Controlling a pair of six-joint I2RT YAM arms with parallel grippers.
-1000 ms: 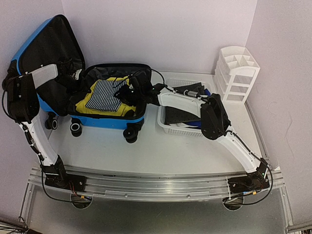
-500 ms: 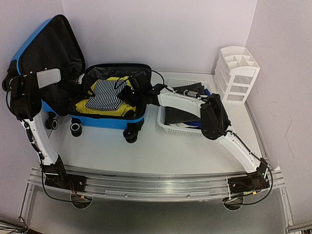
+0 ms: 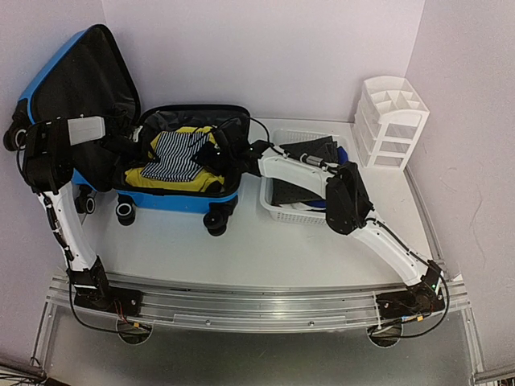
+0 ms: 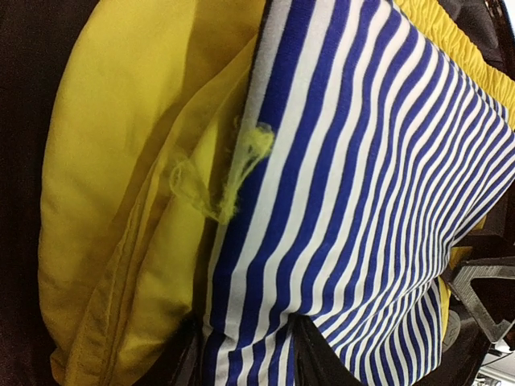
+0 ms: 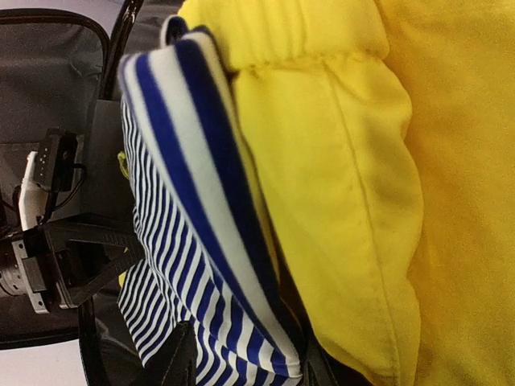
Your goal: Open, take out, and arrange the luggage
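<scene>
The left arm (image 3: 60, 217) has swung inward; left gripper (image 4: 241, 366) and right gripper (image 5: 245, 366), half-closed, pinch opposite edges of a soft, likely lightweight blue-and-white striped garment (image 3: 174, 153) on yellow clothing (image 3: 161, 179) inside the rigid bright blue hard-shell luggage (image 3: 173, 201), open at the white table (image 3: 241, 249)'s left.

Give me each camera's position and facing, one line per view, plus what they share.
Top external: high behind the bases, looking down at the open luggage; left arm and right arm show whole.
Left wrist: on the left arm, over the luggage, facing striped garment over yellow garment; left end effector at bottom.
Right wrist: from the opposite side, same garments; right end effector at bottom.
Shared: each wrist view catches the other end effector.
</scene>
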